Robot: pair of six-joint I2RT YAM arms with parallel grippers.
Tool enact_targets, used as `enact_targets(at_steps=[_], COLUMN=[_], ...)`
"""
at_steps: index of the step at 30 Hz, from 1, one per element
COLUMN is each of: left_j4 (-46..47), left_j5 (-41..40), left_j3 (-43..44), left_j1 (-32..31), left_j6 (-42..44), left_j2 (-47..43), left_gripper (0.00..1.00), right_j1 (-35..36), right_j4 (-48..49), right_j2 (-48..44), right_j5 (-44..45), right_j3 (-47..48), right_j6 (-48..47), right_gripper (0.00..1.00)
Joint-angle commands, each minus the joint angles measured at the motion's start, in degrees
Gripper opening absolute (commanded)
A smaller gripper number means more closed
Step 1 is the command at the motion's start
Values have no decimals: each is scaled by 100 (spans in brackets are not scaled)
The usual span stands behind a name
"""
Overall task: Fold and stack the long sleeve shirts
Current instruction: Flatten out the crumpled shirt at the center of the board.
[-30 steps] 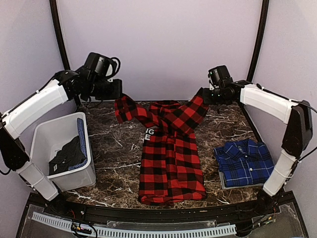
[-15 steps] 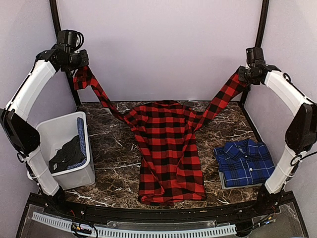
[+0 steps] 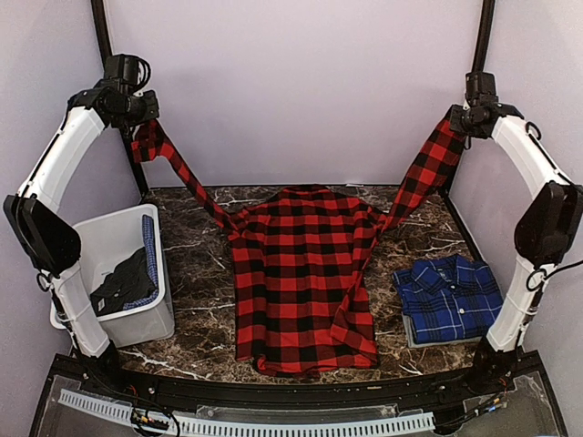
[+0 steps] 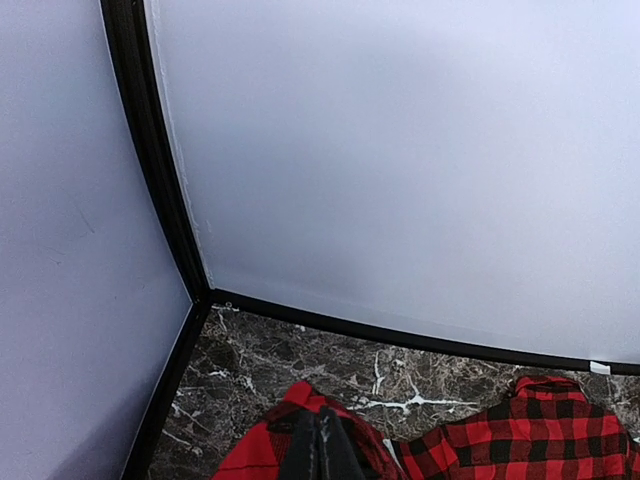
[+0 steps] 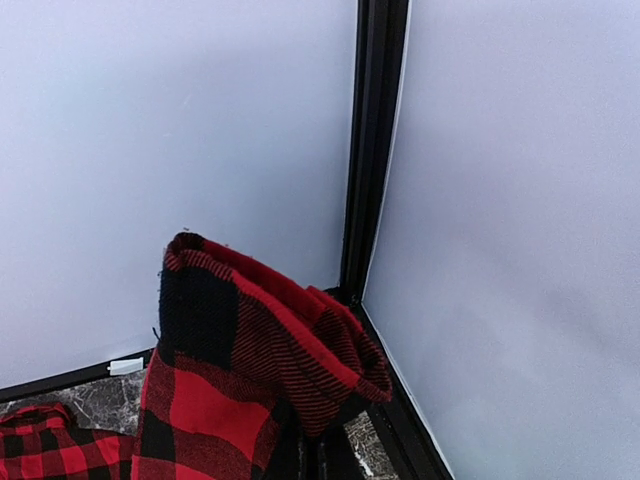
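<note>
Two tools, our left tool (image 3: 148,116) and right tool (image 3: 461,124), each pinch shut on a sleeve of the red shirt (image 3: 301,273) high above the table (image 3: 202,259), its body flat on the table, so we should lower both slowly and evenly.

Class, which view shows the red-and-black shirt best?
The top external view: the whole red-and-black shirt shows, body on the table, both sleeves raised. Each wrist view shows only one sleeve end and a little of the body.

Lilac walls (image 3: 301,91), dark marble tabletop (image 3: 200,264)
</note>
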Motion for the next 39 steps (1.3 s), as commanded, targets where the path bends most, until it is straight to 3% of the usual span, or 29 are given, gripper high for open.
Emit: enact_targets(at_steps=[1, 14, 18, 29, 35, 36, 39], left_j4=[30, 243, 216, 317, 404, 381, 327], left_j5=[12, 324, 896, 979, 1121, 1145, 1156], left_j3=[332, 496, 211, -912, -1388, -1416, -1541], left_j1=[20, 18, -49, -961, -1212, -1267, -1414], left_j6=[167, 101, -49, -445, -743, -764, -772], left_j2=[-38, 54, 101, 412, 627, 663, 740], left_gripper=[0, 0, 0, 0, 1, 4, 17], right_j1=[-265, -640, -627, 113, 596, 681, 1041], right_j4=[-92, -434, -337, -23, 62, 51, 131], right_j2=[211, 606, 602, 378, 87, 14, -270], right_j5=[-152, -536, -954, -1087, -989, -932, -880], right_j3=[451, 1243, 984, -137, -1043, -1163, -1672], right_j6=[-95, -17, 67, -79, 5, 12, 51], right_gripper=[0, 0, 0, 10, 32, 40, 49])
